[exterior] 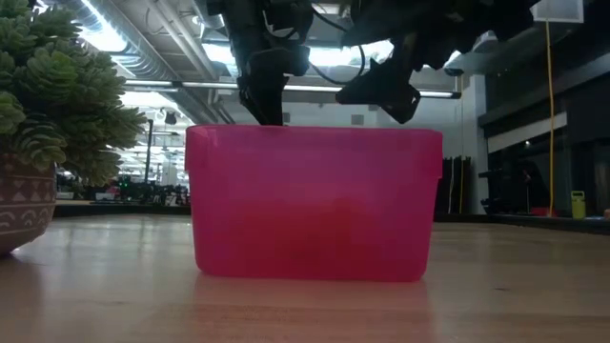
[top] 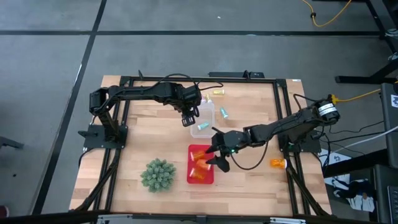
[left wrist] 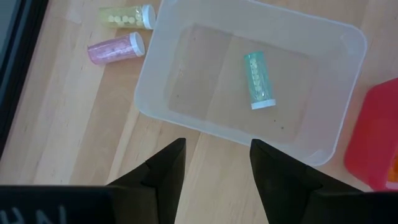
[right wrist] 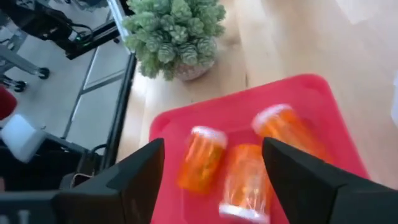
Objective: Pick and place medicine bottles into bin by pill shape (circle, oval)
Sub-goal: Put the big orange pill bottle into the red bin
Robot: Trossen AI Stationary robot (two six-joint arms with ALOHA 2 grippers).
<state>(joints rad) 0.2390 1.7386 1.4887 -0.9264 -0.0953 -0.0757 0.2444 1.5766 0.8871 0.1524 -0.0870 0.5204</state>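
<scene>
My right gripper [top: 217,157] [right wrist: 211,180] is open and empty above the red bin [top: 190,169] [right wrist: 249,93]. Three orange bottles with white caps [right wrist: 200,158] [right wrist: 245,180] [right wrist: 286,127] lie on their sides in that bin. My left gripper [top: 188,119] [left wrist: 217,168] is open and empty just outside one edge of the clear bin [top: 208,111] [left wrist: 155,87]. A green vial [left wrist: 258,79] lies on that bin's floor. A yellow vial [left wrist: 127,16] and a pink vial [left wrist: 116,48] lie on the table beside the clear bin. A teal vial [top: 224,113] lies to its right. Another orange bottle [top: 277,163] lies on the table near the right edge.
A spiky green plant in a pot [top: 158,174] [right wrist: 177,31] [exterior: 48,114] stands left of the red bin [exterior: 315,200], near the front. A dark metal frame [top: 118,124] runs around the wooden tabletop.
</scene>
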